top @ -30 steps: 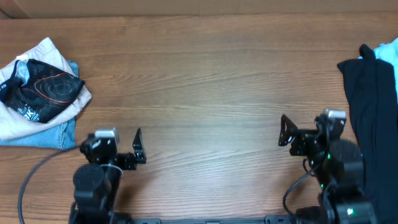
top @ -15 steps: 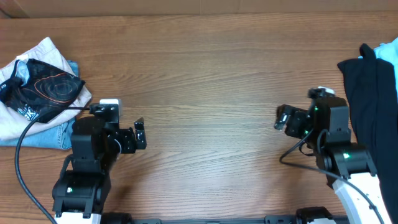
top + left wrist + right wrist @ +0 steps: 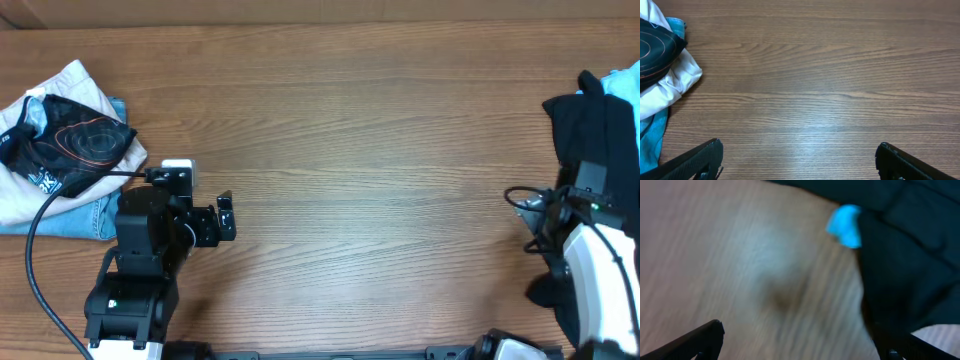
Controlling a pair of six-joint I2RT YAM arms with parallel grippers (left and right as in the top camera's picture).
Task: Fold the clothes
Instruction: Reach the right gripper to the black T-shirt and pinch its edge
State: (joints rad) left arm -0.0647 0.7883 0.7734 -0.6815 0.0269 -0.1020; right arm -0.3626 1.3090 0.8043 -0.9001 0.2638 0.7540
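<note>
Black T-shirt (image 3: 590,125) heaped at the right edge of the counter (image 3: 380,130), a light blue T-shirt (image 3: 625,82) showing beside it. Right pincer (image 3: 800,347) spread just beside the dark folds; left pincer (image 3: 797,165) spread over bare wood. Likely risk: a grasp into the bunched layers catches both garments, or a single ply, and drags the heap off the edge.

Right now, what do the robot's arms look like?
The left arm is black and blocky with a white cap and a long black cable. The right arm has a white shell, black joints and a small green light.
</note>
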